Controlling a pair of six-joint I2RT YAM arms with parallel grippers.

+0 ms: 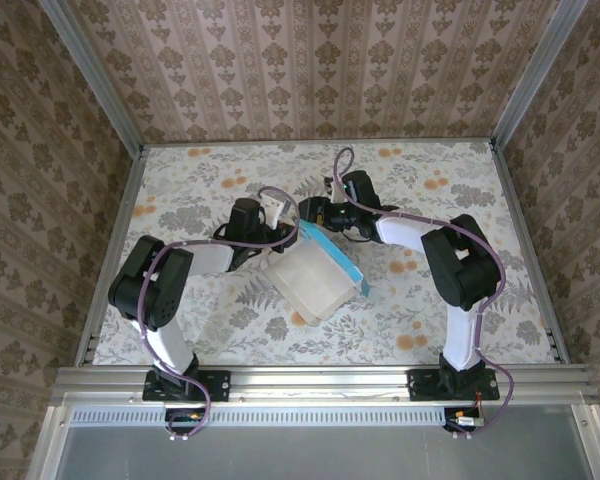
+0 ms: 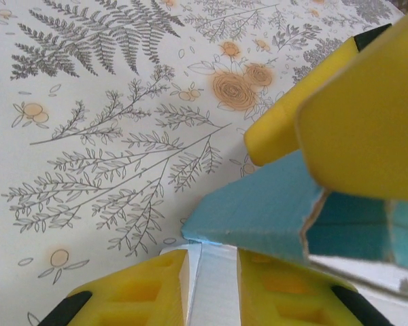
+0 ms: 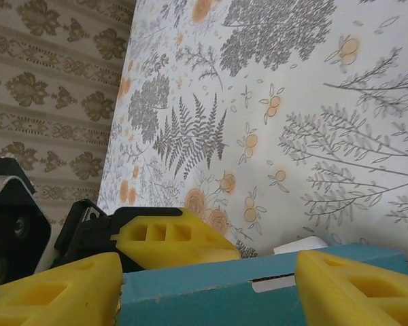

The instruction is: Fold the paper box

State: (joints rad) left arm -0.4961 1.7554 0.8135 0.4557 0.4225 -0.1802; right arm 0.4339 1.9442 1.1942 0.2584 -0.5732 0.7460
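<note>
Left pincer (image 1: 272, 240): sits at the box's (image 1: 310, 285) far-left edge, a little left of the tabletop's (image 1: 200, 180) centre. In its wrist view the yellow fingers (image 2: 139, 292) stand close together. A strip of off-white card fills the narrow gap and touches both. Reads as clamped on that edge of the box.

Box: roughly mid-tabletop, slightly nearer the arm bases than either pincer, and skewed to the tabletop's edges. The off-white inside faces up as a shallow tray, with one corner pointing toward the bases. A long turquoise flap (image 1: 332, 255) stands up along the far-right side and runs from between the two pincers down to the right (outer face toward the right arm). In the left wrist view this turquoise card rises just past the left pincer's fingertips.

Right pincer (image 1: 315, 215): at the far end of the flap, just beside the left pincer, with the box's far corner between them. In the right wrist view its jaws are wide apart. The flap's turquoise face stretches across the gap and carries on behind the right-hand finger, so nothing is pinched; it stands open. The left wrist view shows its two fingers over the flap's upper edge. Touching or just clear: cannot tell.
</note>
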